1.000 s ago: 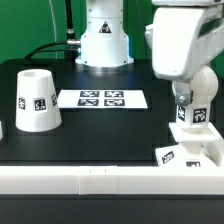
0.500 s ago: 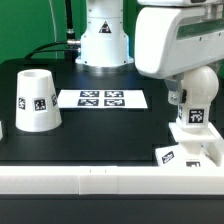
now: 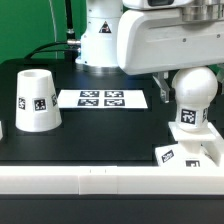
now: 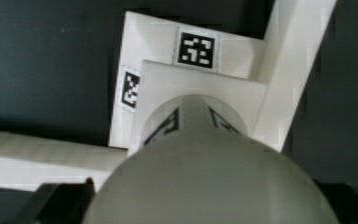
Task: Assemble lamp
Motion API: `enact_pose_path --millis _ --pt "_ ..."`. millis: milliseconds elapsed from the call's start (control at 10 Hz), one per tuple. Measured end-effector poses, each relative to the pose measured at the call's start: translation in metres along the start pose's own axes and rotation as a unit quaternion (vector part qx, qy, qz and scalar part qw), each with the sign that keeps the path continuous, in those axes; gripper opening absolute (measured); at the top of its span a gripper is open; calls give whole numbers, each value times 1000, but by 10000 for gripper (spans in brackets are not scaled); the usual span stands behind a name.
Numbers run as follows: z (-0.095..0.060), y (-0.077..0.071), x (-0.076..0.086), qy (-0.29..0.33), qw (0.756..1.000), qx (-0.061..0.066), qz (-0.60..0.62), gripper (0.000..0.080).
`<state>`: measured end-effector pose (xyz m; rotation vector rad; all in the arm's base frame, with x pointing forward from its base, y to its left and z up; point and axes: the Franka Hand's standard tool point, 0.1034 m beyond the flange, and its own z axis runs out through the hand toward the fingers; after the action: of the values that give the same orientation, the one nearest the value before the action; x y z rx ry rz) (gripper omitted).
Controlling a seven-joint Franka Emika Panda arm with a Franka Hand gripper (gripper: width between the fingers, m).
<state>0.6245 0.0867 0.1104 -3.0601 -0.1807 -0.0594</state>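
Note:
The rounded white bulb point(image 3: 193, 100) stands upright on the low square base point(image 3: 192, 152) at the exterior view's right, near the front. My gripper point(image 3: 190, 86) comes down over the bulb from above, mostly hidden under the arm's white body. In the wrist view the bulb point(image 4: 202, 170) fills the space between my dark fingertips point(image 4: 55, 205), and my gripper point(image 4: 197, 208) looks shut on it. The tagged base point(image 4: 194, 52) lies beyond it. The tapered shade point(image 3: 37, 100) stands alone at the exterior view's left.
The marker board point(image 3: 103, 98) lies flat on the black table between the shade and the bulb. The robot's white pedestal point(image 3: 104, 40) stands behind it. A white ledge point(image 3: 90, 182) runs along the table's front edge.
The arm's white body has swung toward the exterior view's left and now fills the upper right. The bulb's top shows more. Bulb and base stay in place; the bulb's tag has shifted slightly left.

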Motion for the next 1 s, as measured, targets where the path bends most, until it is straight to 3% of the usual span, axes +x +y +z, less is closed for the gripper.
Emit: enact_pose_path --millis 400,600,1000 --pt "0 2 0 -1 981 11 195 576" --pt "0 3 0 -4 955 19 295 576" --pt "1 -2 -2 -18 908 20 418 576"
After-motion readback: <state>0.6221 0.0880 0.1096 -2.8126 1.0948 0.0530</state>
